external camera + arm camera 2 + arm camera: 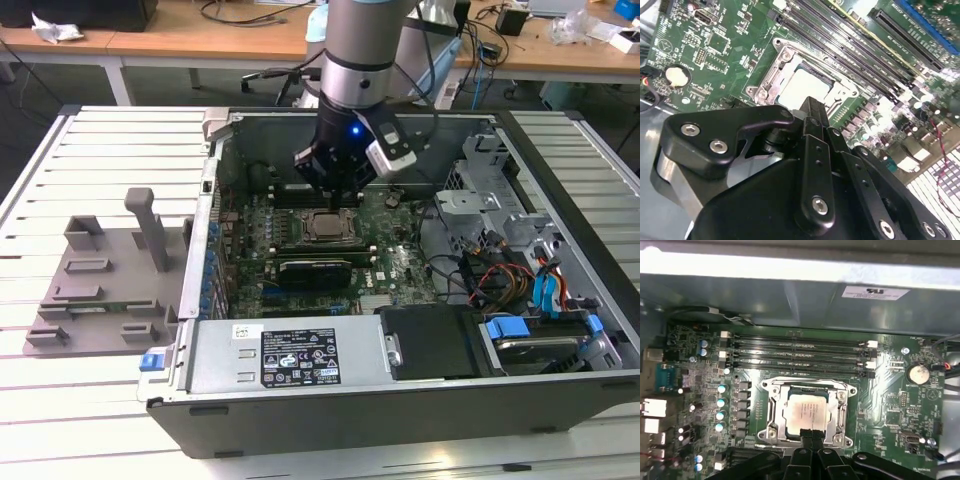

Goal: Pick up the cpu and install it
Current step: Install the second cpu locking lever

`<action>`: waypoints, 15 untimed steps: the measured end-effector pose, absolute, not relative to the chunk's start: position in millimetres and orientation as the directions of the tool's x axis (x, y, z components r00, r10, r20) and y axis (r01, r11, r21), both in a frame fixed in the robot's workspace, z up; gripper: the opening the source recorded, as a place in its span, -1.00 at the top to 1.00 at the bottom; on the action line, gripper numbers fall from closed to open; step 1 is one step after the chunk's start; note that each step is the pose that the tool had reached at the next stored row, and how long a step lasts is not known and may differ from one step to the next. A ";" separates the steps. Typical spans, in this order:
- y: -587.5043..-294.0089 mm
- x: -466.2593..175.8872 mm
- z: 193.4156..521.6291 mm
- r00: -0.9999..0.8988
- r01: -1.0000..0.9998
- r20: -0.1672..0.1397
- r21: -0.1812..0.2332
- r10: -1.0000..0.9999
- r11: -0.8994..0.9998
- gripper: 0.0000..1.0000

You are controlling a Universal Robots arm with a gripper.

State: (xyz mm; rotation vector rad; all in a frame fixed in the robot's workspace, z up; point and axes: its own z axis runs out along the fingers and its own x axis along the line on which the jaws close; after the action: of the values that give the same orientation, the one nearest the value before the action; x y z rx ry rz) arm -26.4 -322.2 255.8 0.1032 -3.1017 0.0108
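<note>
The cpu, a small square chip with a silver-grey top, lies flat inside the metal-edged socket frame on the green motherboard. In both wrist views the cpu looks seated and level in the frame. My gripper hangs just above it inside the open computer case. Its black fingertips are pressed together at one edge of the chip, with nothing between them, so the gripper is shut. I cannot tell whether the tips touch the chip.
Long memory slots run beside the socket. A long black card lies just in front of it. Case walls, a drive cage and loose cables hem the board. A grey fixture sits at the exterior view's left.
</note>
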 end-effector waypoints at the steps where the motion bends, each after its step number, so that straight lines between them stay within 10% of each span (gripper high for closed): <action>1: -321.9 -26.4 261.7 -0.997 -0.067 0.039 -0.009 -0.066 0.998 0.79; 15: -321.4 -26.4 299.0 -0.997 -0.067 0.040 -0.024 -0.066 0.997 0.79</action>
State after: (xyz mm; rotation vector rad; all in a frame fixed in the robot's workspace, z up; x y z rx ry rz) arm -26.4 -321.4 299.0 0.1026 -3.1009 0.0399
